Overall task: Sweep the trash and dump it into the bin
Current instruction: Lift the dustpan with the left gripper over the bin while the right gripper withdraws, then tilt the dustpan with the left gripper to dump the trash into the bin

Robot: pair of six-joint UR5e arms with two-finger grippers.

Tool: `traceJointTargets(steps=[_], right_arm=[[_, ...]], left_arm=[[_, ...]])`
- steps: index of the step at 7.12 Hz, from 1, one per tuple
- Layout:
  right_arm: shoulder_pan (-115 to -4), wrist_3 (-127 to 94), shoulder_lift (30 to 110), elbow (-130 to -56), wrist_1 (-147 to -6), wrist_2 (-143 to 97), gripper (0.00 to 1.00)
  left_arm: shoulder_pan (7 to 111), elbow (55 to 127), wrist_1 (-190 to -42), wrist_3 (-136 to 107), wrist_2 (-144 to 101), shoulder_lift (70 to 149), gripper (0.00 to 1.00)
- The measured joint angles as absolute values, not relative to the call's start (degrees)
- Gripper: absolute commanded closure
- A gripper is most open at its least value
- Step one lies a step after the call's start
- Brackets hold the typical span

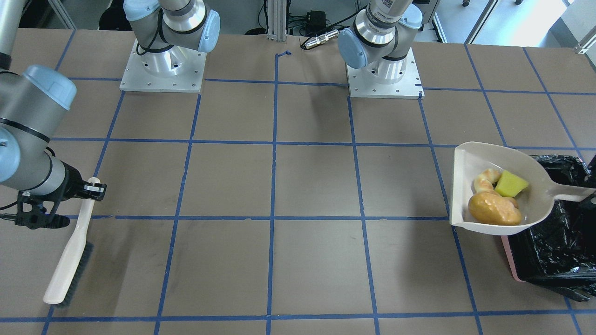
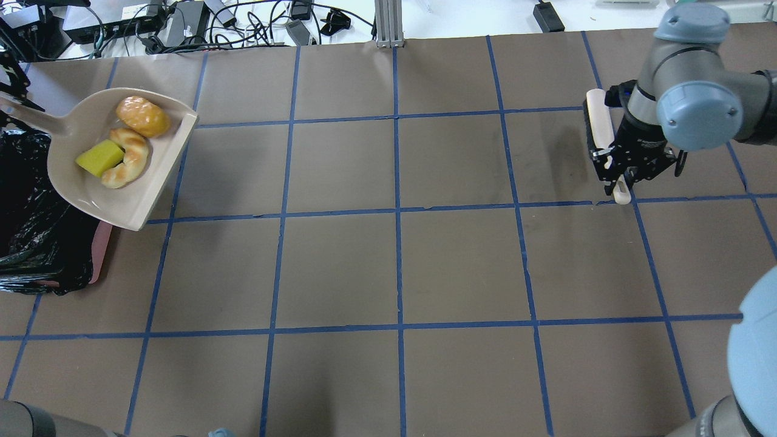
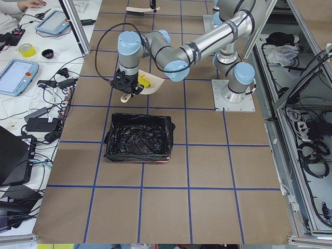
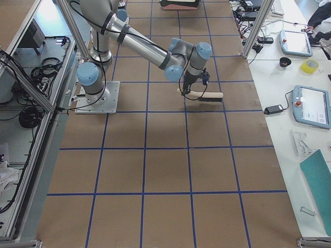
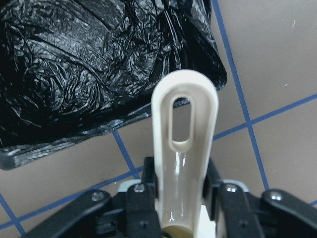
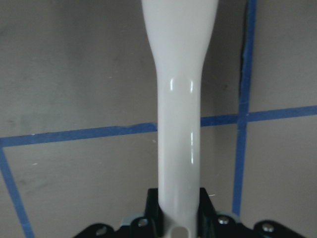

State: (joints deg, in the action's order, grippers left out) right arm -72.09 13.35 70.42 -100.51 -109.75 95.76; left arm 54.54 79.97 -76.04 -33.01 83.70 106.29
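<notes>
The beige dustpan holds all three pieces of trash: a golden-brown lump, a croissant shape and a yellow wedge. My left gripper is shut on the dustpan's handle and holds the pan off the table, roughly level. The pan's handle end is beside the bin, which is pink-sided with a black bag. The pan's mouth points away from the bin. My right gripper is shut on the beige brush, far across the table.
The brown table carries a blue tape grid. The brush's dark bristles are low by the table at its far end from the bin. Both arm bases stand at the robot's edge. Cables and boxes lie beyond the table.
</notes>
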Motion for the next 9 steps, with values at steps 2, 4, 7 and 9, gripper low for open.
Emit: traceJointTargets(steps=[2, 4, 7, 9], right_arm=[[-69.6, 18.9, 70.2, -101.3, -112.7, 95.9, 1.00], [-69.3, 21.3, 69.8, -101.3, -113.1, 96.0, 1.00], [-69.3, 21.6, 68.5, -101.2, -112.9, 99.1, 1.00], [-69.3, 21.2, 68.1, -101.2, -112.8, 99.4, 0.87]], left_arm=[[50.5, 73.9, -75.7, -24.9, 83.7, 109.3, 1.00], [47.9, 67.5, -75.6, -20.6, 83.5, 113.3, 1.00], [46.0, 61.0, -73.2, -13.2, 82.6, 119.0, 1.00], [44.7, 60.7, -68.4, -10.1, 80.7, 121.8, 1.00]])
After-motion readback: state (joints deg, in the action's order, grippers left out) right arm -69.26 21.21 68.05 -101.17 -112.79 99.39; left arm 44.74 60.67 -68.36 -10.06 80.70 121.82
